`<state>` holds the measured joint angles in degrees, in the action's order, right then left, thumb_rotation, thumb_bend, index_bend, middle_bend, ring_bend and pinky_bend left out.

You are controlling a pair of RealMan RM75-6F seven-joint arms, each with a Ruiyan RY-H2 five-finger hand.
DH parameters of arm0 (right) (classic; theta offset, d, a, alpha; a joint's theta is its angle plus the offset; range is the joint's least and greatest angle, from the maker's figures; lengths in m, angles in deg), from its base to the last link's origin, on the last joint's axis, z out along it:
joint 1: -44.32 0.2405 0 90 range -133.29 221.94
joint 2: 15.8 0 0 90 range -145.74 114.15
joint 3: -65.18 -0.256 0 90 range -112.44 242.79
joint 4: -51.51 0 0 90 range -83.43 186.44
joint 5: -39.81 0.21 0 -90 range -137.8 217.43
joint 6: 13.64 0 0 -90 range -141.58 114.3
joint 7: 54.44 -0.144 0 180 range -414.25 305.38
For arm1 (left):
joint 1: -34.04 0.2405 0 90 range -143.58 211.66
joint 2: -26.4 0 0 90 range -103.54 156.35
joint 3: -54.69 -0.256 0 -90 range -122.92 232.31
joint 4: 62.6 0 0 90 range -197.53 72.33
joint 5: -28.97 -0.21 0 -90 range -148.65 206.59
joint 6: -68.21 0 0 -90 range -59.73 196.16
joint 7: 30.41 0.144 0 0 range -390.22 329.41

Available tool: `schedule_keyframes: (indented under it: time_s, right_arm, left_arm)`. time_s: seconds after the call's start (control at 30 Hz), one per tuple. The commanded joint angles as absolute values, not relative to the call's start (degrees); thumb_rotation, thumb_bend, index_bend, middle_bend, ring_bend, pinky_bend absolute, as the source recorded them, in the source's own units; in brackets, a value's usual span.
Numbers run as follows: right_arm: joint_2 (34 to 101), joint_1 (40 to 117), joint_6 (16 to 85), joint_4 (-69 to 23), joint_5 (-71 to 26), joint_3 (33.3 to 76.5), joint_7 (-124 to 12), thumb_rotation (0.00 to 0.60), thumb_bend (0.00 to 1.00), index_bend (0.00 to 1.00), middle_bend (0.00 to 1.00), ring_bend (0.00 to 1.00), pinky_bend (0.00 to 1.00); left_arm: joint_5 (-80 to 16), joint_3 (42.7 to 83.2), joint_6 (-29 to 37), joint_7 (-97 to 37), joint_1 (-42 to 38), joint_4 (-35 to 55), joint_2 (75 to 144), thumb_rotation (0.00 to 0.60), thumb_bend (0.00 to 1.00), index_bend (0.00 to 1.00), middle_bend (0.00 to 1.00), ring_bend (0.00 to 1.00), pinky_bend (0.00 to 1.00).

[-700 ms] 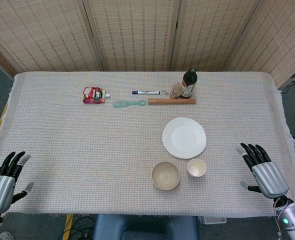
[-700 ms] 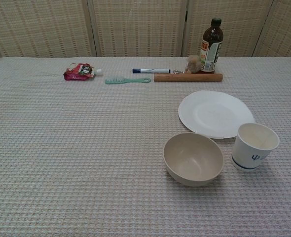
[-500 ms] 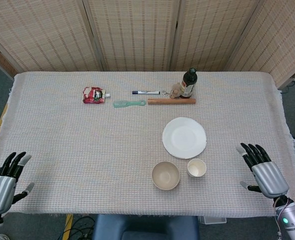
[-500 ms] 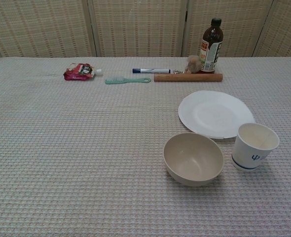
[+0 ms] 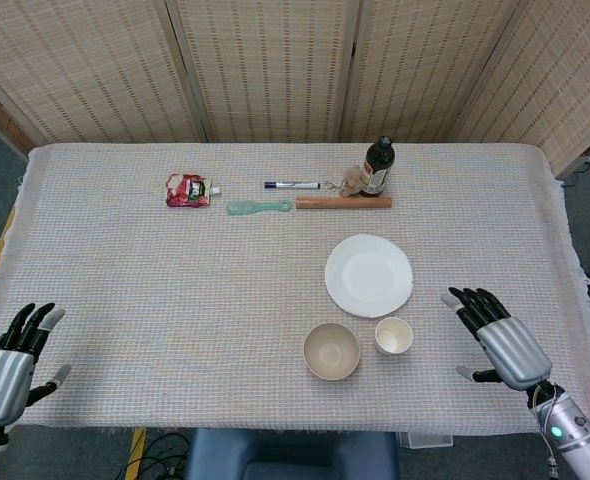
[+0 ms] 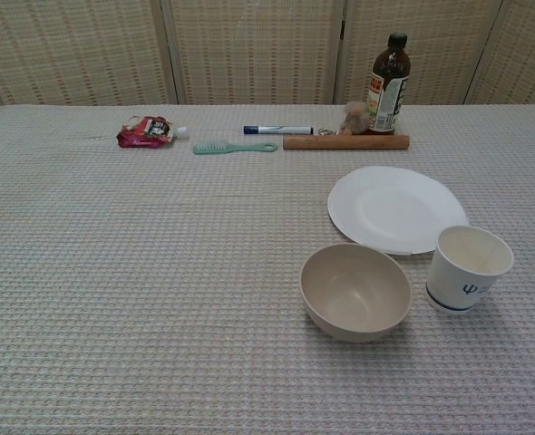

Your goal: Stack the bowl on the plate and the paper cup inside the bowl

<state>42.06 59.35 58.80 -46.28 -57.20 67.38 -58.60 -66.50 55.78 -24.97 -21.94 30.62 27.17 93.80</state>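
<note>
A white plate [image 5: 369, 274] [image 6: 396, 207] lies flat, right of the table's middle. Just in front of it stand a beige bowl [image 5: 331, 350] [image 6: 355, 291] and, to the bowl's right, a white paper cup [image 5: 393, 336] [image 6: 468, 268], both upright and empty. My right hand [image 5: 499, 335] hovers open to the right of the cup, fingers spread and pointing away from me. My left hand [image 5: 7, 362] is open at the table's front left corner, far from all three. Neither hand shows in the chest view.
Along the back of the table lie a red pouch [image 5: 187, 189], a green comb [image 5: 258, 207], a blue marker [image 5: 292, 185], a wooden rolling pin [image 5: 342, 202] and a dark bottle [image 5: 378, 166]. A folding screen stands behind the table.
My right hand has moved left, closer to the cup. The left hand has not moved. The plate, bowl and cup have not moved.
</note>
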Motion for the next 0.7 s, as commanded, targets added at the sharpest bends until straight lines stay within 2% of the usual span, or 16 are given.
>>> schedule_keyframes:
  time_s: [0.03, 0.2, 0.37, 0.7]
  right_arm:
    - [38.4, 64.8, 51.9, -53.5, -58.7, 66.6, -58.3, 0.6, 0.04, 0.0, 0.0, 0.0, 0.0]
    - [37.5, 71.6, 42.4, -59.0, -56.9, 64.8, -59.2, 0.6, 0.01, 0.0, 0.0, 0.0, 0.0]
    - [40.5, 76.2, 35.0, -61.5, -51.0, 62.6, -54.2, 0.6, 0.0, 0.0, 0.0, 0.0, 0.0]
    - [48.8, 82.2, 27.1, -60.2, -38.0, 60.9, -45.4, 0.6, 0.0, 0.0, 0.0, 0.0, 0.0]
  left_arm:
    - [-66.6, 55.9, -25.7, -22.0, 30.9, 27.6, 93.6, 0.6, 0.26, 0.17, 0.16, 0.11, 0.45]
    - [-66.4, 56.1, -26.7, -22.1, 31.4, 28.2, 93.4, 0.6, 0.26, 0.17, 0.16, 0.11, 0.45]
    - [-66.9, 56.0, -27.3, -23.6, 31.7, 28.4, 92.7, 0.6, 0.26, 0.17, 0.16, 0.11, 0.45]
    - [-67.9, 56.0, -29.9, -25.9, 32.7, 28.8, 91.5, 0.6, 0.26, 0.17, 0.16, 0.11, 0.45]
